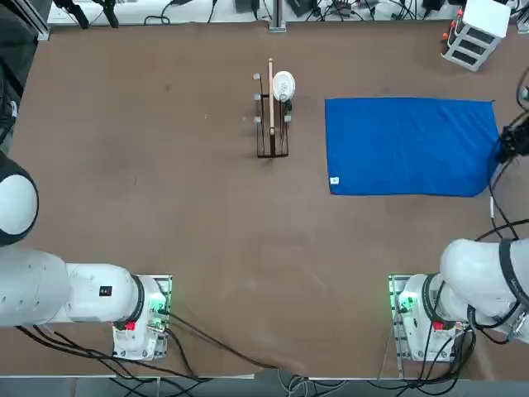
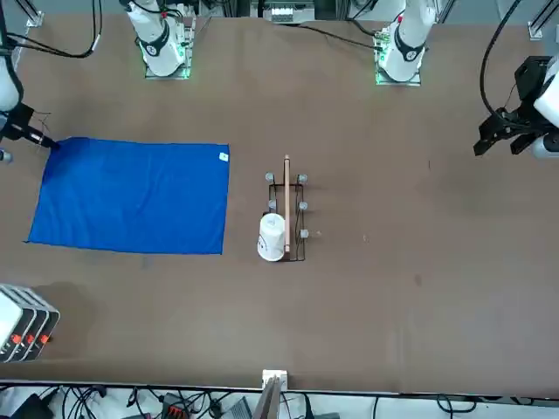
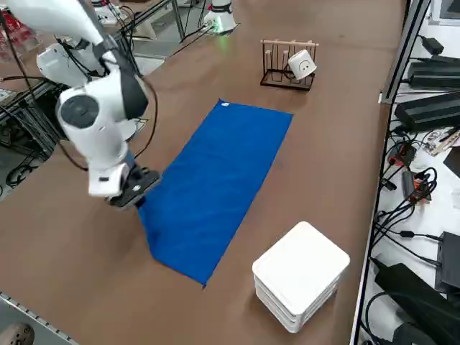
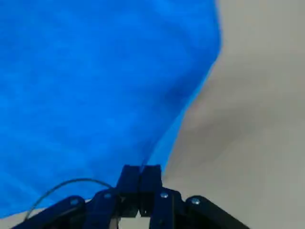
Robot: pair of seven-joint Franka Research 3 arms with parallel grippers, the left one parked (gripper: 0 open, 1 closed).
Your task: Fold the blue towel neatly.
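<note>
Brown counter (image 1: 207,248), seen from overhead, runs from the arm bases to a far edge with cables (image 1: 388,10) and gear along it. Blue towel (image 1: 405,145) lies in the right half, beyond the right arm's base (image 1: 421,318), mostly flat, one end raised. Long axis goes left-right across the counter, short sides facing left and right. White tag (image 1: 334,180) sits at its near left corner, pointing toward the middle of the counter.

Right hand (image 4: 141,168) is at the towel's right end, by the near right corner. Fingers closed together, pinching the cloth edge; towel slopes up to them in the wrist view. Exact amount of cloth in the grip can't be told. Left end rests on the counter.

Edges: long far side is nearly straight and roughly parallel to the counter's far edge, a band of brown surface between. Near long side faces the arm base, with another band of surface between. Right short side slants, its far corner further right than the near one.

Wire rack (image 3: 287,66) with a wooden bar and white mug (image 3: 302,65) stands left of the towel, apart from it, a narrow gap between. Wide brown stretch left of the rack. White box (image 3: 300,273) stands past the towel's far right corner, near the far edge, not touching the cloth.
</note>
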